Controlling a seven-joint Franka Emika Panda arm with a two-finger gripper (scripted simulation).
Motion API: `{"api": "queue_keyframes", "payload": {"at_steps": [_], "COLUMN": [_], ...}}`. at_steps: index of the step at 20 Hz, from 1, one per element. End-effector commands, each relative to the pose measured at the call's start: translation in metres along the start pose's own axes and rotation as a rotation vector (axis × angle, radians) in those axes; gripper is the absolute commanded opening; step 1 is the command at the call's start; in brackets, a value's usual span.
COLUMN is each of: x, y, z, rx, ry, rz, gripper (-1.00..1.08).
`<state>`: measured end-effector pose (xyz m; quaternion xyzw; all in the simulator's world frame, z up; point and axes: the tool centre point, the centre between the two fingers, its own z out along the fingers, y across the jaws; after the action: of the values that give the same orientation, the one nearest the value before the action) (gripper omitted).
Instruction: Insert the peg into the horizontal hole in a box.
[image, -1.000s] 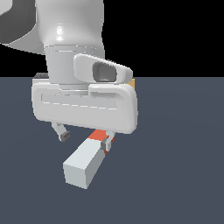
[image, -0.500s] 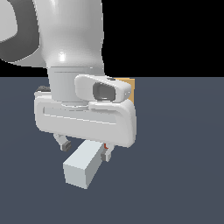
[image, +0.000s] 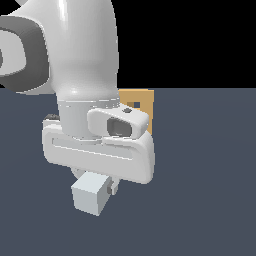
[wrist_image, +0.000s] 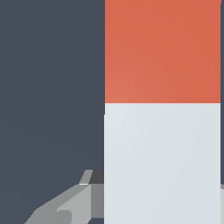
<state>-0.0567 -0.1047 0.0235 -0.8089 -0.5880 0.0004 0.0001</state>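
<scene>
The peg (image: 90, 196) shows only its pale grey-white end in the exterior view, just under the hand; its orange-red end is hidden behind the hand. In the wrist view the peg (wrist_image: 162, 144) fills one side, orange-red part beyond the pale part. My gripper (image: 95, 182) straddles the peg, and one finger (wrist_image: 76, 203) lies against its side, so it is shut on it. The tan box (image: 142, 100) stands behind the hand, mostly hidden, with its small square hole (image: 136, 105) showing just above the hand.
The dark grey floor (image: 210, 175) stretches around the hand and box. The arm's white body (image: 80, 55) fills the exterior view's upper left and hides what is behind it.
The hand has moved down the exterior view toward the peg. The peg's orange end has gone out of sight behind the hand. More of the box shows.
</scene>
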Motion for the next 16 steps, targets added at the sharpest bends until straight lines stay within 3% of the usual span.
{"api": "queue_keyframes", "payload": {"at_steps": [1, 11, 16], "x": [0.0, 0.001, 0.02], "y": [0.0, 0.0, 0.0], "z": [0.001, -0.001, -0.01], "rx": [0.0, -0.001, -0.001], "ry": [0.0, 0.001, 0.0], "rz": [0.0, -0.001, -0.013], "gripper": [-1.0, -1.0, -1.0]}}
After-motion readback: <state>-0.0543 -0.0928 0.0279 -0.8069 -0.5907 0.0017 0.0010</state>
